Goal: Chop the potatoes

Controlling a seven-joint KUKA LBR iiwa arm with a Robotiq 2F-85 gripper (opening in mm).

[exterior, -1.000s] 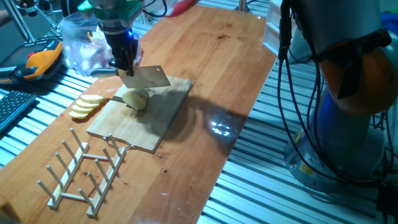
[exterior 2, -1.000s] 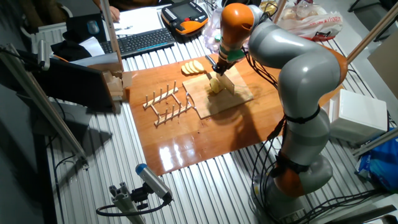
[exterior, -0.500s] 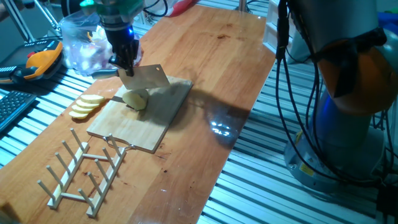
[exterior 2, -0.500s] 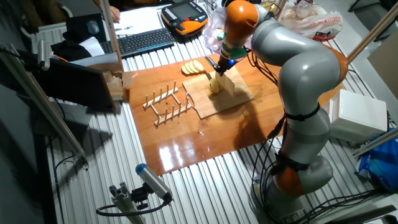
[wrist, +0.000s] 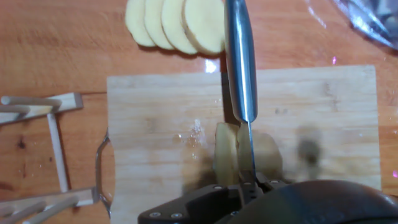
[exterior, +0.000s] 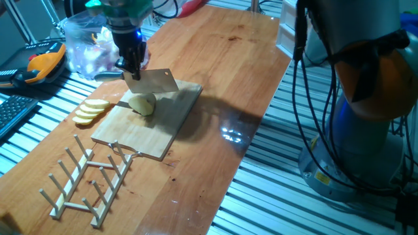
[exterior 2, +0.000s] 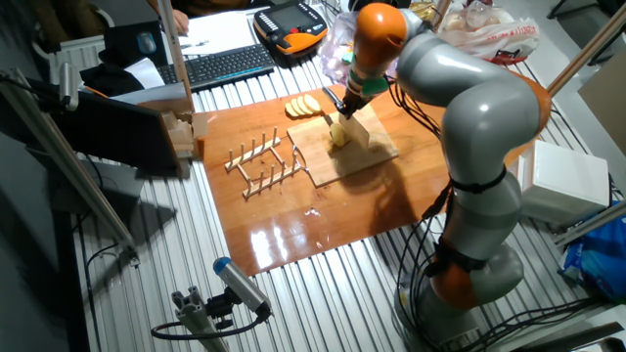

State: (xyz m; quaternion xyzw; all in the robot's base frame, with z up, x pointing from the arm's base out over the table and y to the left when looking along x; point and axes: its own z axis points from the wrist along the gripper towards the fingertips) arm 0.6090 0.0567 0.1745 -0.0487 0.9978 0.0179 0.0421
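A pale yellow peeled potato (exterior: 142, 104) lies on the wooden cutting board (exterior: 150, 134). My gripper (exterior: 133, 65) is shut on a cleaver (exterior: 155, 81) and holds it right over the potato. The blade's lower edge hovers above the top of the potato. In the hand view the blade's spine (wrist: 240, 62) runs across the potato (wrist: 266, 154), with a lump showing on each side. I cannot tell how high the blade sits. The other fixed view shows the gripper (exterior 2: 350, 99) and the potato (exterior 2: 338, 136) on the board (exterior 2: 357, 159).
A fanned row of potato slices (exterior: 90, 111) lies left of the board. A wooden peg rack (exterior: 91, 183) stands in front of it. A clear plastic bag (exterior: 88, 46), an orange pendant (exterior: 42, 62) and a keyboard (exterior 2: 225, 64) lie behind.
The arm has shifted very slightly. The cleaver stays at the potato, and the potato and board have not moved.
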